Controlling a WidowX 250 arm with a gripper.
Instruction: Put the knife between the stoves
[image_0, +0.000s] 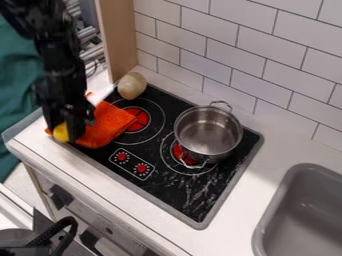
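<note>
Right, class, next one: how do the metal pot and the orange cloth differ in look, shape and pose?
The metal pot is shiny and silver; the orange cloth is matt and bright.
The pot is round with two looped handles; the cloth has an uneven, rumpled outline.
The pot stands upright; the cloth lies spread low.
Both are at least partly over the black stove.

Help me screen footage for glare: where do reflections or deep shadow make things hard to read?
In the camera view, highlights sit on the steel pot; whitish streaks, glare or scuffs, mark the stovetop near it; the black arm is so dark its parts blend together.
</note>
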